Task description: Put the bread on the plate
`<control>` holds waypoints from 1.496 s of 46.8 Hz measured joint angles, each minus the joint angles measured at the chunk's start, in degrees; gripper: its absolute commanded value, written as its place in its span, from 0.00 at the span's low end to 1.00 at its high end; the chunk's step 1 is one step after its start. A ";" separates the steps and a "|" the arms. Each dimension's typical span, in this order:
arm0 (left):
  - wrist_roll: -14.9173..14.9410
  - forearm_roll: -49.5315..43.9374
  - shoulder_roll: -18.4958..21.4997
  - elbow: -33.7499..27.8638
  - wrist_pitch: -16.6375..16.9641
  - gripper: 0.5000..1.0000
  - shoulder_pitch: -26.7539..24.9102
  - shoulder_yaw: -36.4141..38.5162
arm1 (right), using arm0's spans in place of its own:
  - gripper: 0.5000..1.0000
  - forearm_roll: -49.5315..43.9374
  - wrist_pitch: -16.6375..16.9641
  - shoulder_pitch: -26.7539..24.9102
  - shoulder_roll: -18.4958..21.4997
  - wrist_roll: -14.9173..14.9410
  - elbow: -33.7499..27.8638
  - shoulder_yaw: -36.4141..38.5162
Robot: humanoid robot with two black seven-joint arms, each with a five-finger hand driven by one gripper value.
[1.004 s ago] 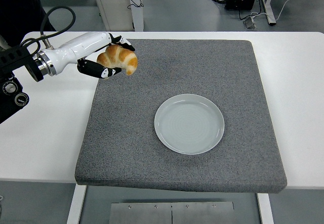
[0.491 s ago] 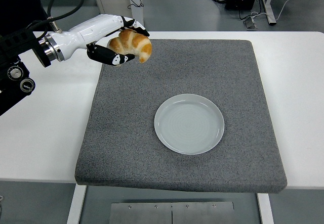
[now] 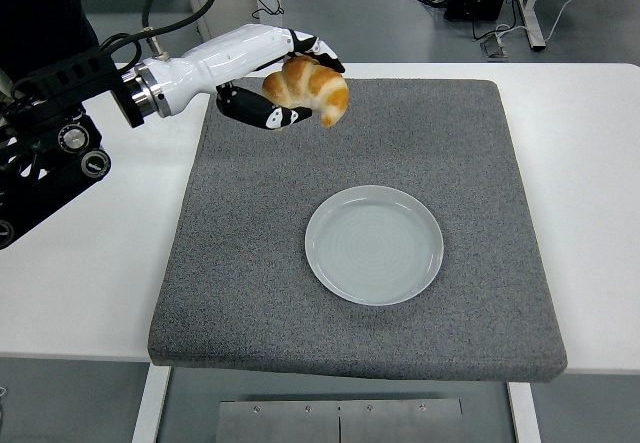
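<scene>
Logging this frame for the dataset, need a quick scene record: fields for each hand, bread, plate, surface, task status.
left hand: fingers closed on the bread, held above the mat's far-left part
right hand: not in view
bread: croissant, in the air, left of and beyond the plate
plate: pale grey, nothing on it, near the mat's centre
surface: grey mat on white table
task status: bread not yet on plate

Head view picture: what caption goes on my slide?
Left hand holds a croissant above the grey mat, plate empty.
</scene>
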 measured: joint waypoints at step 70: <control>0.13 5.19 -10.63 0.23 0.82 0.30 -2.29 10.91 | 1.00 0.00 0.01 -0.01 0.00 0.00 0.00 0.00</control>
